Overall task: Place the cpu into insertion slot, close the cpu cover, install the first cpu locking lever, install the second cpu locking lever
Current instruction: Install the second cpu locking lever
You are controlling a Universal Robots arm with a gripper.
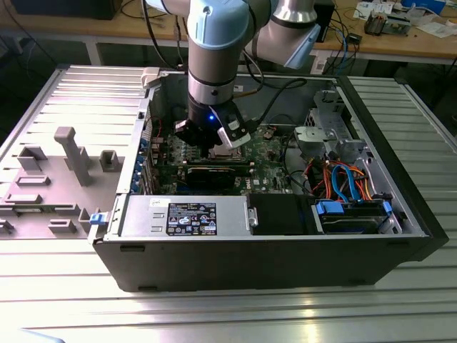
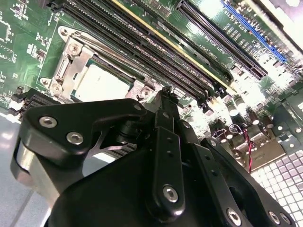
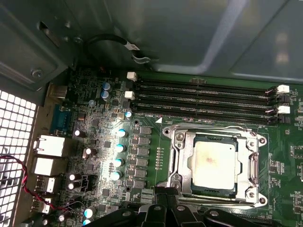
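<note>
The cpu [image 3: 214,163], a silver-grey square, lies flat in the insertion slot [image 3: 176,138] on the green motherboard [image 3: 156,156]. The cpu cover [image 3: 244,142], a silver frame with a window, lies down around the chip. A thin metal lever [image 3: 213,127] runs along one edge of the slot. My gripper [image 3: 166,191] is shut and holds nothing, its tips just off the slot's edge beside the chip. In the second wrist view the gripper [image 2: 165,92] hangs close over the board next to the cpu [image 2: 102,85]. In the exterior view the gripper [image 1: 214,141] reaches down into the open computer case [image 1: 264,250].
Long black memory slots [image 3: 203,101] run right beside the slot, and upright capacitors [image 3: 118,146] stand on its other side. The case holds a power supply [image 1: 186,214], an expansion card [image 1: 214,175], a drive cage [image 1: 335,136] and coloured cables [image 1: 346,179]. A grey panel [image 1: 64,157] lies at the exterior view's left.
</note>
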